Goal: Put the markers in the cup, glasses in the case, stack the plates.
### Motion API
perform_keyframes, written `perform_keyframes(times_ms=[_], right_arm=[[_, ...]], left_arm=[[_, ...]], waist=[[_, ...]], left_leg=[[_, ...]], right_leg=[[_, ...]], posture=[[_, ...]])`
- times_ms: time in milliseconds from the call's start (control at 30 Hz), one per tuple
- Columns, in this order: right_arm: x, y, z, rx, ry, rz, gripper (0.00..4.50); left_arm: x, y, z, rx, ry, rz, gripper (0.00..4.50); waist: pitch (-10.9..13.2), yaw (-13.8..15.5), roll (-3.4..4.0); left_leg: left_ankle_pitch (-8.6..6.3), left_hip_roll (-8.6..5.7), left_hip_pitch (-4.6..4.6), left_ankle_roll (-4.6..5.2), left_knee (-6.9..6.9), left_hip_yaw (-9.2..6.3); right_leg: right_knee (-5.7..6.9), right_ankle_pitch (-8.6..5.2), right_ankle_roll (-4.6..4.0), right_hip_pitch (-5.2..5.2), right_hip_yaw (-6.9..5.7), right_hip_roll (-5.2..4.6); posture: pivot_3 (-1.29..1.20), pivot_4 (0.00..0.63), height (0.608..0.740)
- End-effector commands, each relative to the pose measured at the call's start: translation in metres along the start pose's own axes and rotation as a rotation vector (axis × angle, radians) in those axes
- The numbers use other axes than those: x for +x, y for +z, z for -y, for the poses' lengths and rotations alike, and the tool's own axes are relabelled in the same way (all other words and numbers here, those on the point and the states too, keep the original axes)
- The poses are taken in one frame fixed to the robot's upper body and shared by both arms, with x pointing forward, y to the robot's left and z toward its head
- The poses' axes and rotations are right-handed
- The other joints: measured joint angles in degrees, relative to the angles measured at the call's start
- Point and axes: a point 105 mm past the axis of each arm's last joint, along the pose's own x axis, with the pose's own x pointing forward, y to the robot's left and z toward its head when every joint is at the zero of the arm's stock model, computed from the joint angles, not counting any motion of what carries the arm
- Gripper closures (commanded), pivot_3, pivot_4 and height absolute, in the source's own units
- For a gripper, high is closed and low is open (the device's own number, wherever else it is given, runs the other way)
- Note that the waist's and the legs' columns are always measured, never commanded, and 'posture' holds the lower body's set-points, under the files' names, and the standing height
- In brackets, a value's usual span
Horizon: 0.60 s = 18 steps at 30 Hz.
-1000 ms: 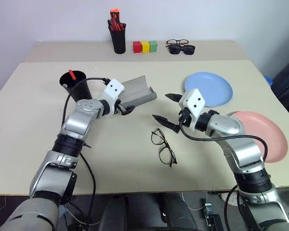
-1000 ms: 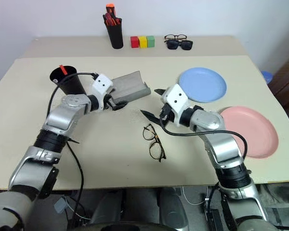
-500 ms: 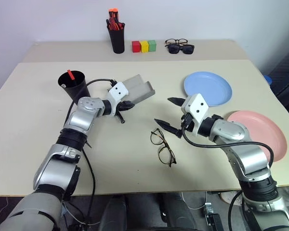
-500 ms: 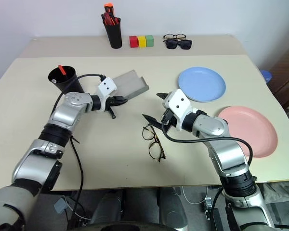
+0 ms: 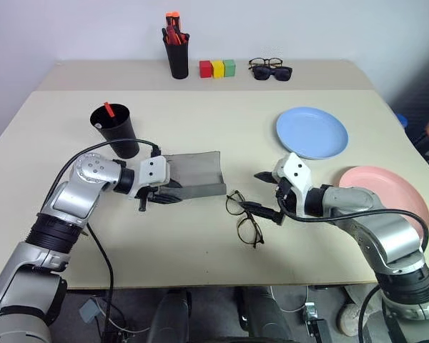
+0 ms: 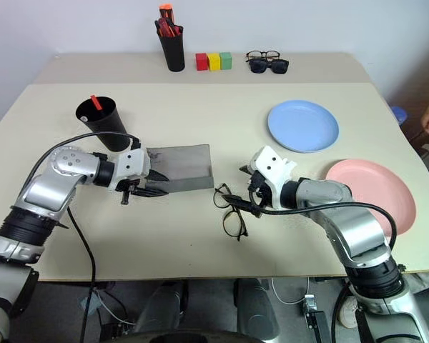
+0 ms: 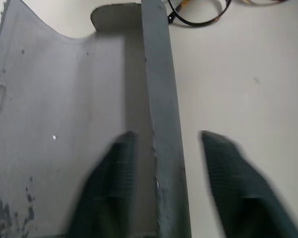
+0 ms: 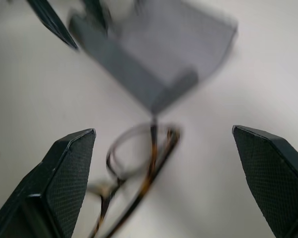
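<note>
Two claws busy: our left claw point(image 6: 139, 187) straddles the case point(image 6: 180, 168) wall, right claw point(image 6: 244, 189) wide over the glasses point(image 6: 229, 211), ready to scoop.

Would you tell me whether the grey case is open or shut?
Open: the case lies on the table with its lid folded back and its inside bare.

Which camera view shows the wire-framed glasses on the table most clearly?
The right eye view: most of the glasses lies in sight, beside the open case. The right wrist view shows them blurred between the fingers; the left wrist view shows their rims at the edge.
</note>
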Motion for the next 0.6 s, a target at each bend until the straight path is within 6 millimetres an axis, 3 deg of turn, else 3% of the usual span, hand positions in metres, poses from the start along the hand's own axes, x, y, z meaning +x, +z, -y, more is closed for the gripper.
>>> perform_keyframes(times_ms=[33,167,333,467,600], right_arm=[[-0.004,0.000,-0.003,0.068,-0.003,-0.024,0.00],[0.000,-0.007,-0.008,0.148,0.008,-0.057,0.00],[0.005,-0.008,-0.010,0.232,0.006,-0.056,0.00],[0.010,-0.016,-0.010,0.275,-0.002,-0.101,1.33],[0.009,-0.020,-0.009,0.287,-0.011,-0.130,3.44]], left_arm=[[-0.006,0.012,-0.010,0.042,0.071,0.038,0.77],[-0.016,0.016,-0.013,0.007,0.147,0.089,0.77],[-0.030,0.017,-0.001,-0.080,0.220,0.166,0.77],[-0.035,0.008,0.019,-0.154,0.261,0.166,0.69],[-0.044,0.005,0.030,-0.218,0.317,0.171,0.69]], waist=[[0.00,-0.24,0.00],[0.00,-0.47,0.00],[0.00,-0.45,0.01],[-0.01,-0.40,0.01],[-0.01,-0.34,0.00]], left_leg=[[0.00,0.00,0.00,0.00,0.00,0.00],[0.00,0.01,0.01,0.00,0.00,0.00],[-0.01,0.03,0.02,0.02,-0.02,0.00],[-0.01,0.03,0.02,0.02,0.00,0.01],[-0.01,0.03,0.01,0.02,0.01,0.01]], right_leg=[[0.01,0.04,0.07,-0.01,0.00,0.00],[0.03,0.08,0.13,-0.02,0.01,0.01],[0.04,0.08,0.13,-0.03,0.02,0.02],[0.05,0.08,0.13,-0.04,0.02,0.01],[0.05,0.05,0.08,-0.03,0.01,0.01]], posture=[[0.00,0.150,0.740],[0.00,0.150,0.740],[0.00,0.150,0.740],[0.00,0.150,0.740],[0.00,0.150,0.740]])
